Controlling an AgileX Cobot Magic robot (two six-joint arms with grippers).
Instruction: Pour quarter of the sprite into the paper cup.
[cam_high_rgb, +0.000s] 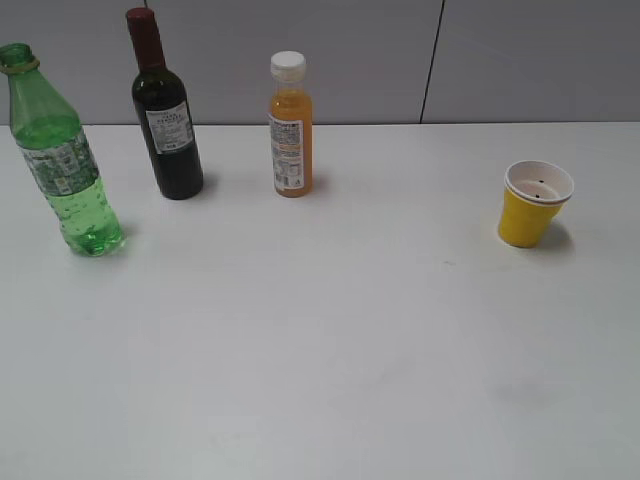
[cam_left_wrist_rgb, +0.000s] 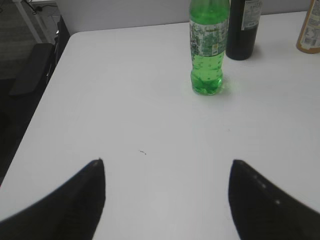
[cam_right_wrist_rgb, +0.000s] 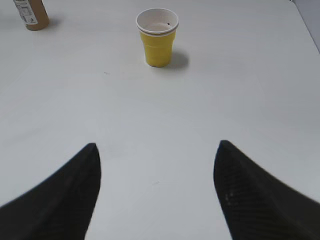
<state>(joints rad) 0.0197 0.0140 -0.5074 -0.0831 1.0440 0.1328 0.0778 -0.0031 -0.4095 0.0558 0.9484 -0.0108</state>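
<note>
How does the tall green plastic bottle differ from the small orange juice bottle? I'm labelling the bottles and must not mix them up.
The tall translucent green plastic bottle has no cap on its neck; the small orange juice bottle wears a white cap. The green one is taller, with a bumpy base, and stands far left; the orange one is shorter, with straight sides, near the middle. Both stand upright on the white table, each with a label band.

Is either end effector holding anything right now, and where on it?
Nothing is held. The left end effector and right end effector are both open above bare table.
</note>
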